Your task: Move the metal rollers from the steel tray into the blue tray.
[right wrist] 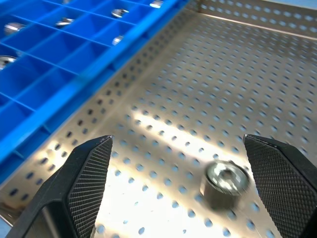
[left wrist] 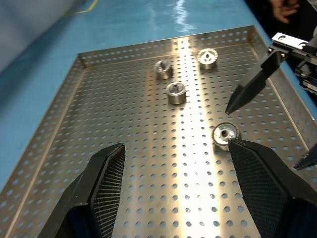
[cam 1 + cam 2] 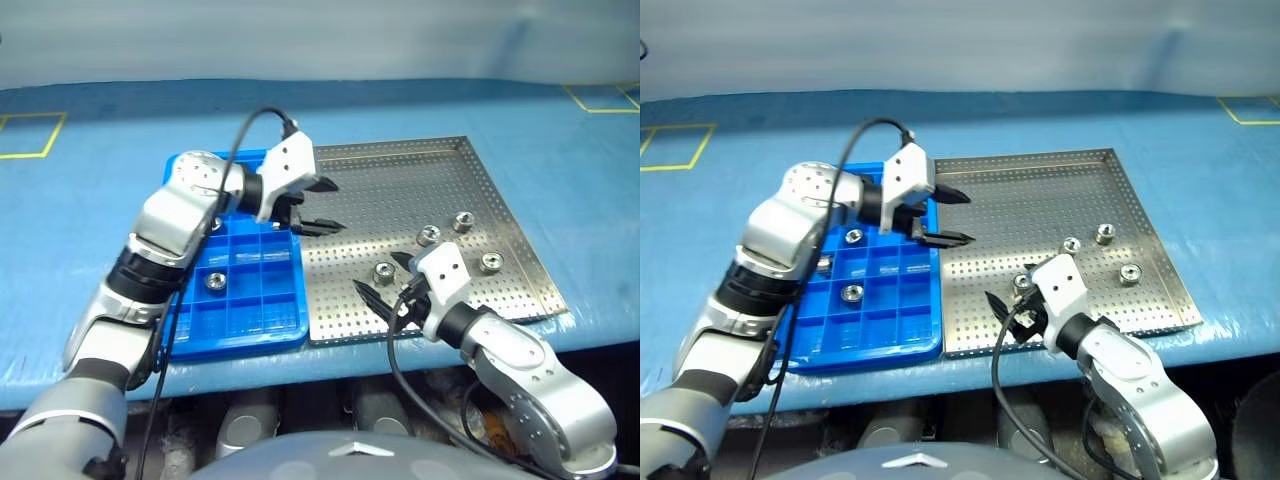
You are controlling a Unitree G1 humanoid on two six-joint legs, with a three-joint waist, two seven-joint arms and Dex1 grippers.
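Metal rollers (image 3: 428, 235): four in steel tray (image 3: 400, 170), others in blue tray (image 3: 250, 310).

Whole tabletop (image 3: 100, 200) is covered in a blue mat, kinda shiny where the light hits it. Yellow tape squares (image 3: 30, 135) sit at roughly 10 and 2 o'clock, with a plain pale wall (image 3: 300, 40) behind.

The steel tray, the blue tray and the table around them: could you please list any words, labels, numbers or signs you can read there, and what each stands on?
Readable text: none.
Steel tray: only perforation holes, no writing.
Blue tray: plain compartments, no label.
Rollers: no marking can be made out; too small to tell.
Table: yellow tape outlines at the far corners, marks only, no letters or numbers.
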